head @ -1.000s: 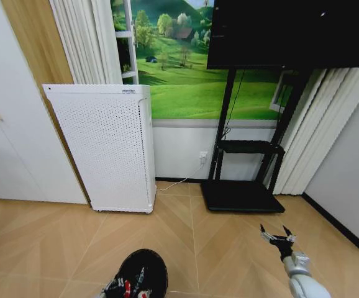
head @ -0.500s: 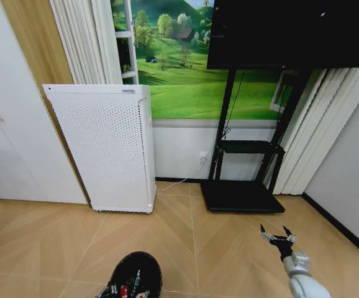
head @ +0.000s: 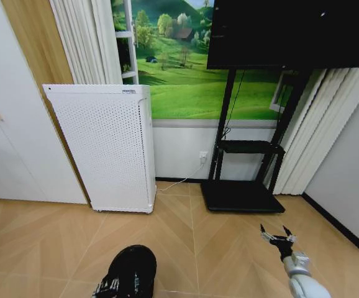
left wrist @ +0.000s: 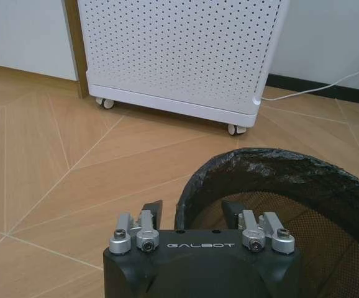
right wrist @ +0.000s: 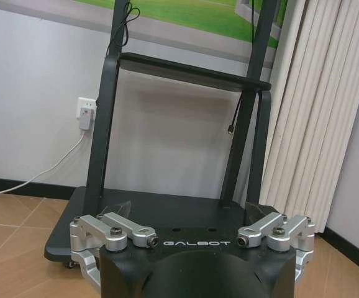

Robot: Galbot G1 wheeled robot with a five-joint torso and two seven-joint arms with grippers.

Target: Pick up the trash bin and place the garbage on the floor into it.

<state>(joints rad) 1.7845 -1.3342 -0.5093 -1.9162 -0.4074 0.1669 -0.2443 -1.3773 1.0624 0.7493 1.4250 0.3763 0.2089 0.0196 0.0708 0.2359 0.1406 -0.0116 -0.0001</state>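
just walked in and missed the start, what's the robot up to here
The left gripper has its jaws straddling the rim of the small black round trash bin, one inside and one outside, near the white perforated appliance on the wooden floor. The right gripper hangs open and empty in front of the black TV stand.

I see the trash bin [left wrist: 272, 186] as dark mesh lined with a crinkled, faintly glossy black plastic bag. My left hand [left wrist: 192, 214] has a matt black plastic housing and brushed metal knuckles with screws; my right hand [right wrist: 189, 217] looks the same. The floor [head: 229, 248] is smooth light wood in a herringbone pattern, satin. The white appliance [head: 108, 149] has a matt perforated panel.
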